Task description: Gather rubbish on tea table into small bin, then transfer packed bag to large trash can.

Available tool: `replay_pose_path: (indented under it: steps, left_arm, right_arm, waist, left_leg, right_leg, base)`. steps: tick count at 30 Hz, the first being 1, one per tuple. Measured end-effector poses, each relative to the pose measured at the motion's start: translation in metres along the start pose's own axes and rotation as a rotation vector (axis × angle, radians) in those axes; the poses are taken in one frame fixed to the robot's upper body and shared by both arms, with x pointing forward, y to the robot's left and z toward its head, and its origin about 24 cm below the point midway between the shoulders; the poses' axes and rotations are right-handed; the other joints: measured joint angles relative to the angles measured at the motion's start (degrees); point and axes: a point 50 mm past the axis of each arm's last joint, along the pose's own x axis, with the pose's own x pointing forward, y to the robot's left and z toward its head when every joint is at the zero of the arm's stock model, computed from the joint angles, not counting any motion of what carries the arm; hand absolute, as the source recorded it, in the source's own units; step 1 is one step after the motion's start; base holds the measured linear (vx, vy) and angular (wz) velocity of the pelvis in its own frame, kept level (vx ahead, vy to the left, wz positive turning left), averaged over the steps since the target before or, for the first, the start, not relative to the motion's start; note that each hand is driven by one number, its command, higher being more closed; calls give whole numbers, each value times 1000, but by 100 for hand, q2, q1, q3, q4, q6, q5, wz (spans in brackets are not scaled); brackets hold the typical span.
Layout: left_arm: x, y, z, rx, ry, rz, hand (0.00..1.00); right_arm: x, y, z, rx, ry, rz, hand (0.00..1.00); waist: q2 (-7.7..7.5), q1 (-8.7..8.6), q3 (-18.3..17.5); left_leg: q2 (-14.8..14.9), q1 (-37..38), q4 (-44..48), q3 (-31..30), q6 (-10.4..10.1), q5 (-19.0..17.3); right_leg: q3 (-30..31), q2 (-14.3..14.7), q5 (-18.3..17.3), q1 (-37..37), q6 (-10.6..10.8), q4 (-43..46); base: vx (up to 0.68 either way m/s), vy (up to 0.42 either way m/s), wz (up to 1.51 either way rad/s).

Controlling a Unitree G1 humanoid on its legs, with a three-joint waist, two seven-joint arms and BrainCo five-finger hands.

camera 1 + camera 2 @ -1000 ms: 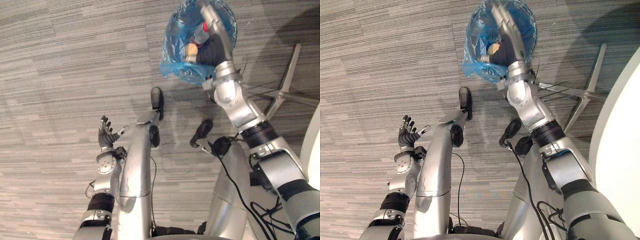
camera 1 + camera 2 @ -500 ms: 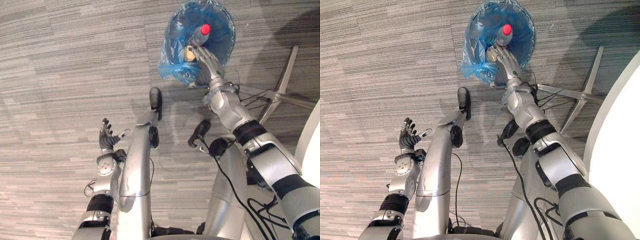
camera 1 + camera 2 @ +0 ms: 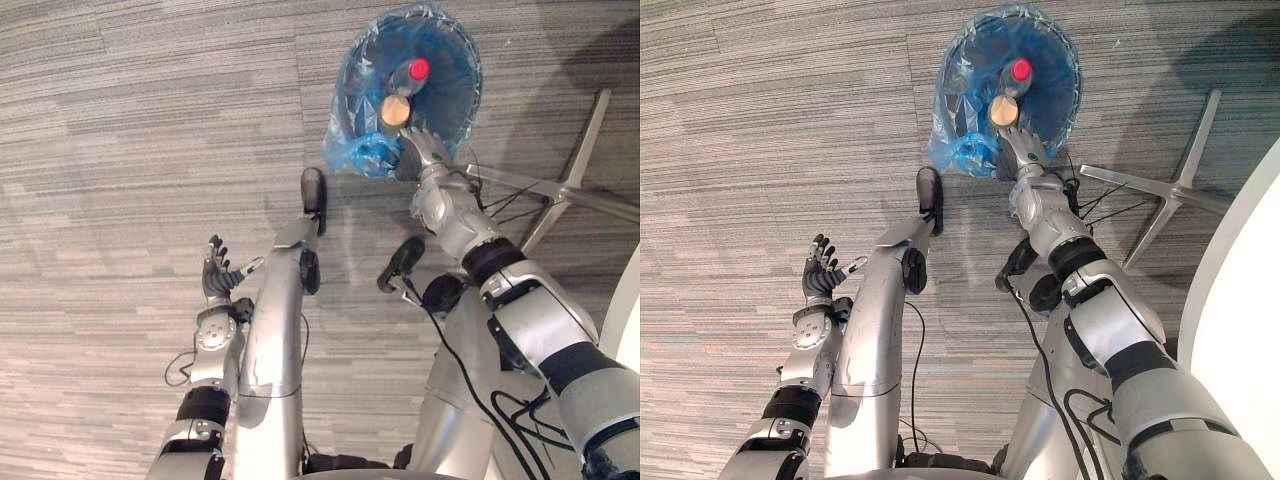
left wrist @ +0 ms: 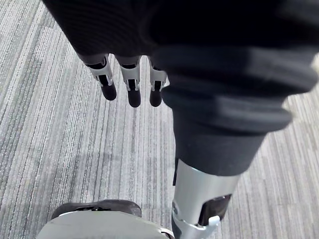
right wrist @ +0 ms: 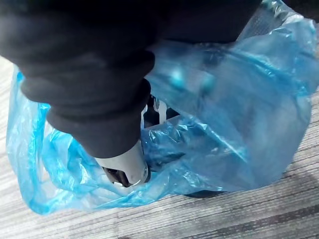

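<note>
On the grey striped carpet (image 3: 120, 150), ahead of the robot, a small round bin (image 3: 472, 70) was seen, lined with a blue bag (image 3: 350, 150). The bag's loose plastic was draped over the near rim and hung down the bin's side toward the floor. Two things were held inside the bin. One was a bottle (image 3: 415, 72) with a red cap. The other was a round tan thing (image 3: 394, 110) just beside it, nearer the robot; what it was could not be told.

The right hand (image 3: 428, 150) was placed at the near rim of the bin, against the draped plastic. In the right wrist view the crumpled bag (image 5: 239, 114) was pressed close around the hand (image 5: 99, 99). Whether the plastic was grasped or merely touched could not be told.

A silver spoked chair base (image 3: 570, 180) was set on the carpet just right of the bin, with one leg reaching in near the right arm. The curved white edge of a table (image 3: 1240, 300) was seen further right.

The left hand (image 3: 215, 275) was held over bare carpet, well apart from the bin. Its fingers (image 4: 128, 87) were straight and released, with nothing held.
</note>
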Motion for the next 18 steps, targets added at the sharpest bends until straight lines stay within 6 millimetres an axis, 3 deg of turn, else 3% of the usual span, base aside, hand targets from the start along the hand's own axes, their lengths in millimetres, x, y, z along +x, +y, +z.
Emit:
replay_pose_path:
  steps: [4,11,13,15,18]
  left_arm:
    - [0,1,-2,0,16,9,0]
    - [0,2,-3,31,28,4,0]
    - [-2,-1,-9,46,52,-4,0]
    - [-9,-5,-20,56,97,-19,0]
    - [-25,-6,-42,93,178,-61,0]
  right_arm:
    - [-2,-12,17,119,-69,-68,100]
    - [-18,-5,27,320,-98,-88,100]
    - [-30,7,28,437,-84,-70,100]
    - [-42,20,30,530,-64,-50,100]
    - [-69,44,37,734,-40,3,100]
  waist:
    - [1,-9,0]
    - [-3,-14,-3]
    - [-3,-16,-3]
    - [-3,-39,-3]
    - [-68,-56,-62]
  left_leg:
    - [14,93,43,-15,2,-1]
    - [19,919,-372,119,15,-12]
    - [43,1522,-848,230,-93,76]
    - [48,1997,-1079,240,-12,273]
    - [26,3055,-1560,320,-16,290]
  right_leg:
    - [9,10,-5,91,-9,48]
    - [-18,27,26,848,26,-266]
    - [-123,63,186,1410,3,-693]
    - [-210,94,212,1917,26,-917]
    - [-258,197,313,2977,113,-1504]
  base:
    - [-91,23,-1]
    - [-95,5,7]
    - [-37,-31,15]
    - [-2,-38,6]
    - [46,-80,-2]
